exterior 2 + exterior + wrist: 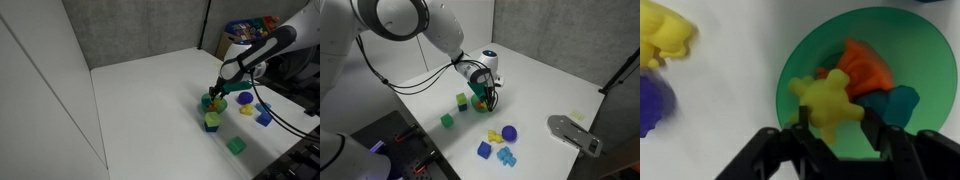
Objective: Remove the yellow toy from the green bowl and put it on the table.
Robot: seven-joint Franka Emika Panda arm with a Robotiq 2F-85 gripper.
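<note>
In the wrist view the green bowl (805, 60) holds the yellow toy (825, 105), an orange toy (865, 65) and a teal toy (898, 105). My gripper (836, 125) is over the bowl. Its two black fingers are closing on the yellow toy. In both exterior views the gripper (488, 98) (216, 93) hangs straight over the bowl (480, 105) (210, 101) on the white table (550, 80), and the toy is visible there.
Another yellow piece (665, 35) and a purple piece (652, 100) lie on the table beside the bowl. Nearby are a green cube (447, 120), a green cube on a blue cube (462, 100), blue pieces (484, 149) and a grey object (575, 133).
</note>
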